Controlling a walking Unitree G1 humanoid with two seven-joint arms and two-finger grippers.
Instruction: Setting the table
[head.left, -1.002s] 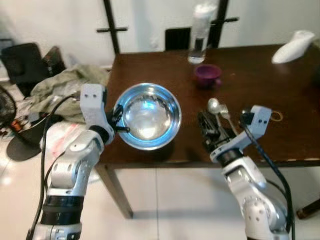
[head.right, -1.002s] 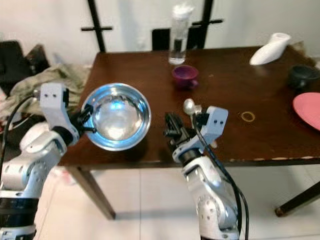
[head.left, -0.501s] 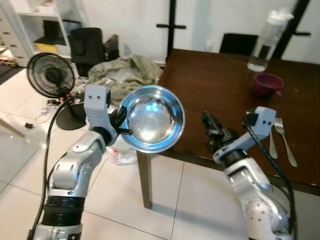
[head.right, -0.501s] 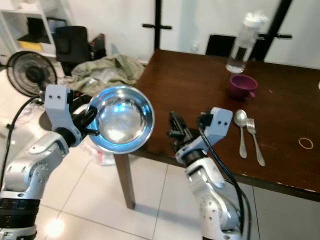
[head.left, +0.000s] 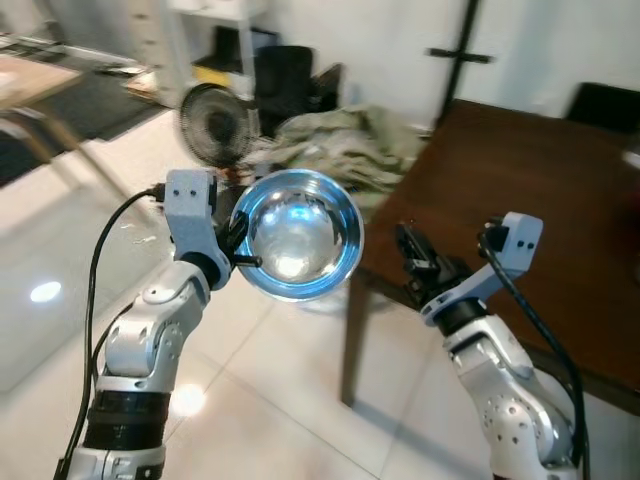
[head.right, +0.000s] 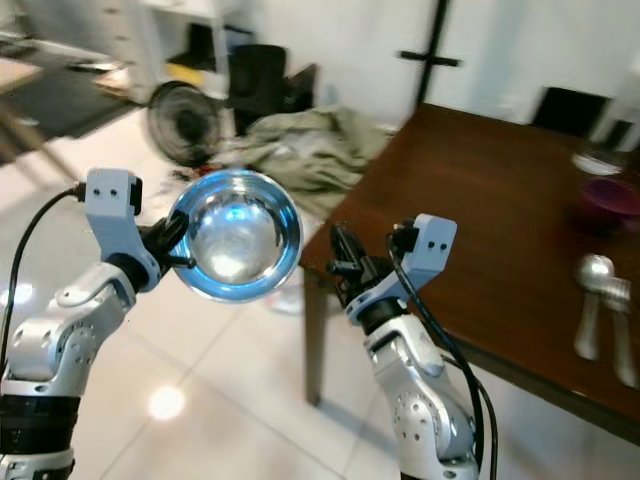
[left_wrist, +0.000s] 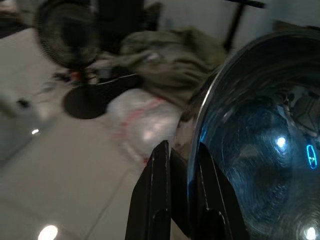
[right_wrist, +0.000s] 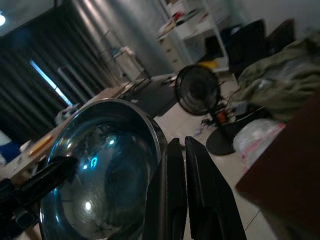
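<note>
Out over the pale tiled floor (head.left: 60, 300), off the corner of the dark wooden table (head.left: 520, 180), you have the steel bowl (head.left: 296, 234) held up in the air by the left gripper (head.left: 237, 243); its black fingers (left_wrist: 160, 200) pinch the bowl's rim, one on each side of the metal, and the bowl is tipped so its shiny blue-lit inside faces your head camera. Your right gripper (head.left: 415, 258) hangs just beside the bowl, apart from it, over the table's near corner; its two fingers (right_wrist: 172, 200) lie pressed together with nothing between them, pointing toward the bowl's edge. Back on the table, at its far right in the right eye view, a spoon (head.right: 590, 300) and a fork (head.right: 622, 330) lie side by side, blurred, with a purple cup (head.right: 607, 200) just beyond them. Behind the bowl you can see a black standing fan (head.left: 210, 125) on the floor, a heap of olive cloth (head.left: 345, 150) beside it against the table's edge, and a white shelf unit (head.left: 200, 40) by the wall.
</note>
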